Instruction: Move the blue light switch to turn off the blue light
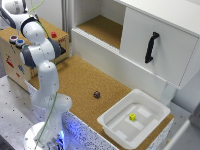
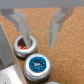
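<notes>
The wooden box (image 1: 37, 42) stands at the exterior view's left. On its top sit the blue light (image 1: 20, 43) and a like reddish-capped dome (image 1: 13, 38). In the wrist view the blue light (image 2: 37, 64) has a bright blue cap and a pale rim, with the reddish dome (image 2: 24, 46) beside it. My gripper (image 2: 37, 44) is open and empty above both domes, one fingertip (image 2: 23, 41) over the reddish dome. In the exterior view the gripper is hidden behind the arm. A small blue piece (image 1: 21, 68) on the box's front face may be the blue light switch; I cannot tell.
A red block (image 1: 53, 34) lies on the box top. A dark block (image 1: 96, 94) lies on the cork table (image 1: 80, 80). A white tray (image 1: 112, 125) holds a yellow block (image 1: 132, 117). A white cabinet with a black handle (image 1: 151, 47) stands behind.
</notes>
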Robot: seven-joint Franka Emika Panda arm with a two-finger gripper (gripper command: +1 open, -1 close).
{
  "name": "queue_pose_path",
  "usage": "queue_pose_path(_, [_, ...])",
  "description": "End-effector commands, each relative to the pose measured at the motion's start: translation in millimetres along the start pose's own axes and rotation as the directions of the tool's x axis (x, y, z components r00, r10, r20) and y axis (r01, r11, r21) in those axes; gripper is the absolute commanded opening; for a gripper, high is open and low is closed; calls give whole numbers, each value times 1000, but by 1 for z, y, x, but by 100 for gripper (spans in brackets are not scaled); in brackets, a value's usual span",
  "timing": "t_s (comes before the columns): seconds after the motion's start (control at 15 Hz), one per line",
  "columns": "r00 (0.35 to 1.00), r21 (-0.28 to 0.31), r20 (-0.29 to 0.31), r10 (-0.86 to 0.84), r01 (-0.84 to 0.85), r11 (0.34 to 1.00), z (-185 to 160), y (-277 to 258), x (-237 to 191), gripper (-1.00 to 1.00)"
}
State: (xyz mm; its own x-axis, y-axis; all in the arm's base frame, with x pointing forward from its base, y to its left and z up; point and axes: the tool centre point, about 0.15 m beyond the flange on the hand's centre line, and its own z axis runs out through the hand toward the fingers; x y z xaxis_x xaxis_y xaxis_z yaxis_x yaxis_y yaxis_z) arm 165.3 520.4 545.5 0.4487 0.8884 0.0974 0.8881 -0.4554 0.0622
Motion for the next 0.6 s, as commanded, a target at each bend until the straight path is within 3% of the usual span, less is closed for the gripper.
queue_pose_path(0.0, [994,-78,22,109,-107,991,3,18,16,100])
queue_pose_path(0.27, [979,-110,13,202,-200,974,16,62,15,100])
queue_pose_path(0.53, [959,-75,-27,283,-285,956,24,121,21,100])
